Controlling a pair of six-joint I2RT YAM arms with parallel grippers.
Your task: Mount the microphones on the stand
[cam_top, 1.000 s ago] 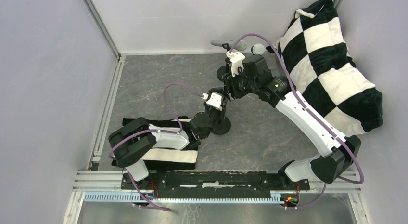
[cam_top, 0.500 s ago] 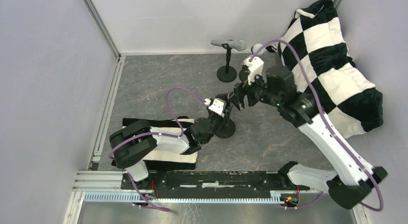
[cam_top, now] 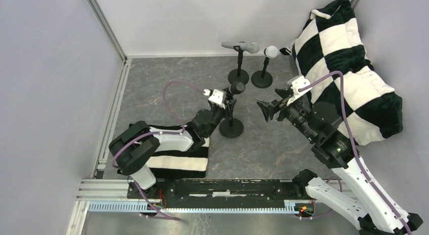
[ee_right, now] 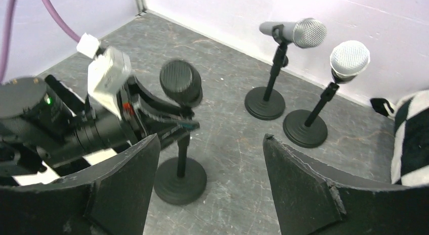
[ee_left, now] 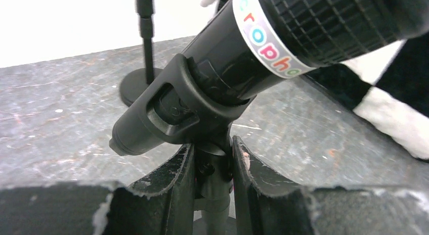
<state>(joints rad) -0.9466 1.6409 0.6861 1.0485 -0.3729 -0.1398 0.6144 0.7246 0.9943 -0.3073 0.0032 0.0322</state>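
three mics clipped in stands on tabletop (cam_top: 167, 83): silver-grey mic (cam_top: 242, 45), white mic (cam_top: 271, 51), black mic (cam_top: 237, 87). left claw (ee_left: 212, 164) clamps black mic's stand (cam_top: 231, 128) stem; right claw (ee_right: 210, 141) wide, empty. likely light, rigid, slick: grip mid-barrel.

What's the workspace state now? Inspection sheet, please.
Surface: grey mottled table, scuffed.
Job's things: black microphone clipped in near stand; silver-grey microphone on rear-left stand; mesh-headed microphone on rear-right stand.
Clutter: checkered cushion at right; striped cloth under the left arm.
Grippers: left gripper, jaws shut on near stand's post; right gripper, jaws open, empty.
Cables: purple cables loop free of the stands.
Surroundings: pale walls, metal frame rails.
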